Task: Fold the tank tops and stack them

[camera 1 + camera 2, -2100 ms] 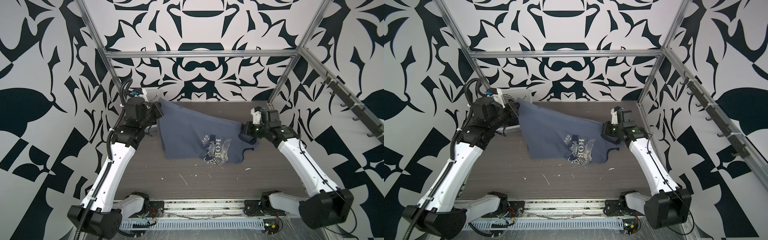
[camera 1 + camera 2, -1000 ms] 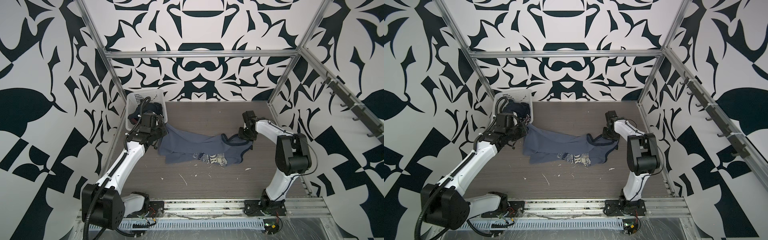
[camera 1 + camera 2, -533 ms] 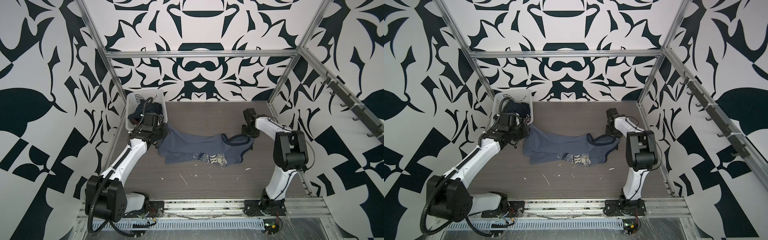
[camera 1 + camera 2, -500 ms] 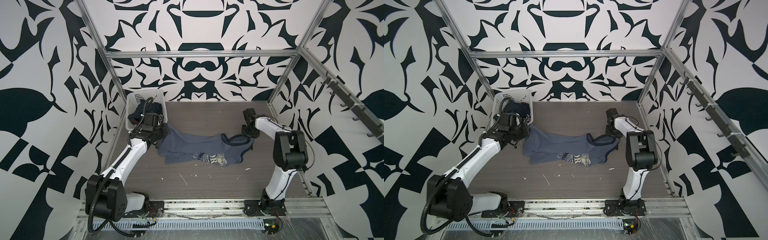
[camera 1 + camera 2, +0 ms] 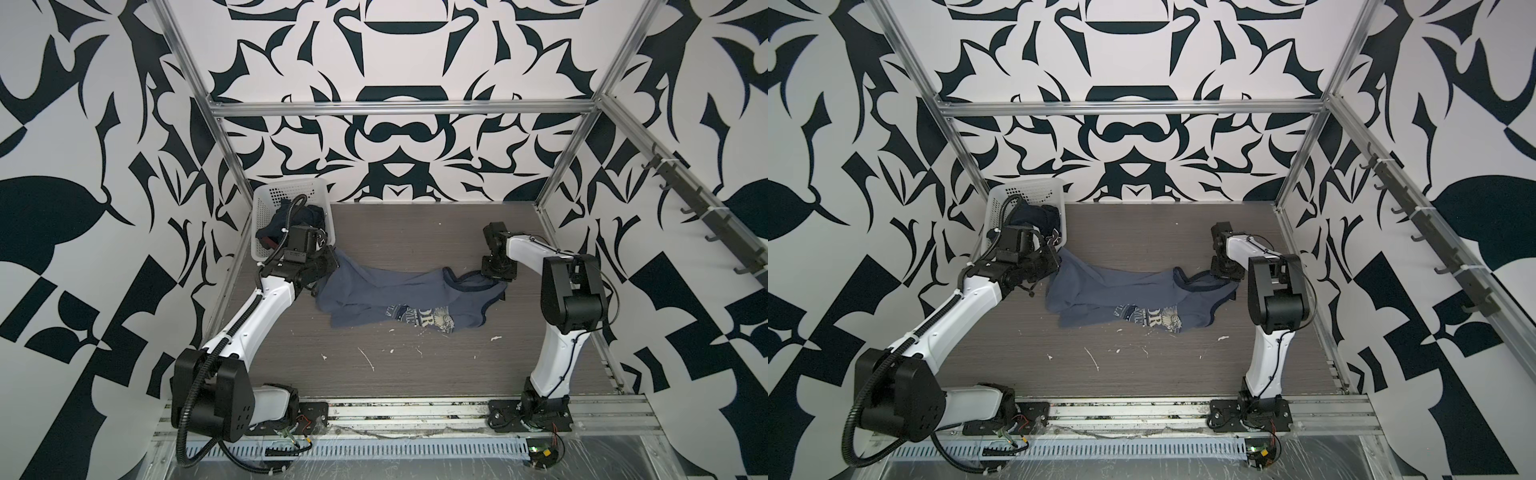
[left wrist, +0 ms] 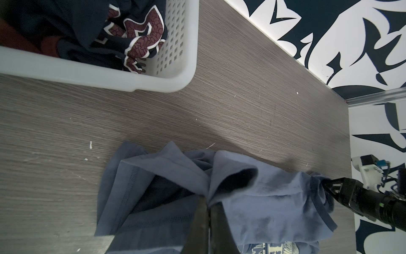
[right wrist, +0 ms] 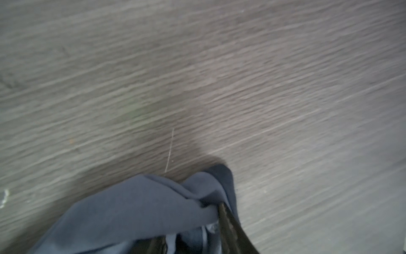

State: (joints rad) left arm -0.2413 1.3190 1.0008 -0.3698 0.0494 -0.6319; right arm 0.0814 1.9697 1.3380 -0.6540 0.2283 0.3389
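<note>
- Left claw [image 6: 208, 203] clamped tight on the slate-blue tank top [image 5: 386, 289] hem
- Right claw [image 5: 492, 274] pinches its strap end
- Long axis runs claw to claw across the tabletop [image 5: 415, 232]

Likely a robotics lab cell: aluminium frame [image 5: 399, 109], black-and-white patterned walls [image 5: 83, 174], wood-grain table [image 5: 415, 374].

A slate-blue cloth tank top [image 5: 374, 291] lies midway across a grey wooden desk [image 5: 415, 374], and behind its left end a white perforated plastic basket [image 5: 291, 183] holds a navy cloth tank top [image 5: 311, 214].
</note>
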